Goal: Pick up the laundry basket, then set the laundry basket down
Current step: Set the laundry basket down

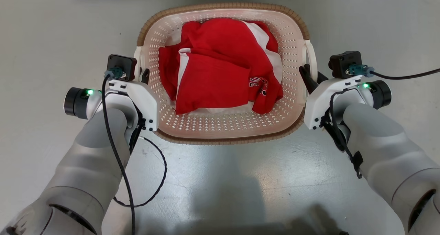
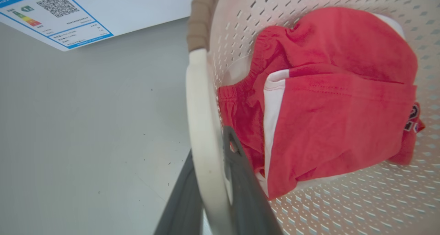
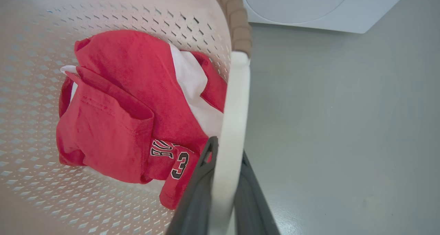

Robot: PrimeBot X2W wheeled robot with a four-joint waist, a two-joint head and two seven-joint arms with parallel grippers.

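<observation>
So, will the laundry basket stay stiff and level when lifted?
Probably stiff: the laundry basket is perforated plastic. Likely light: it holds red-and-white clothes. With left gripper and right gripper shut on opposite handles, it should stay level.

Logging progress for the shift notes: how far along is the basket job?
Done: left gripper is shut on the left handle, right gripper on the right handle. In hand: the lift of the laundry basket; whether it has cleared the floor is unclear. Left: setting it down, letting go.

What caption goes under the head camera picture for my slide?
Left gripper and right gripper grip the laundry basket holding red clothes.
</observation>
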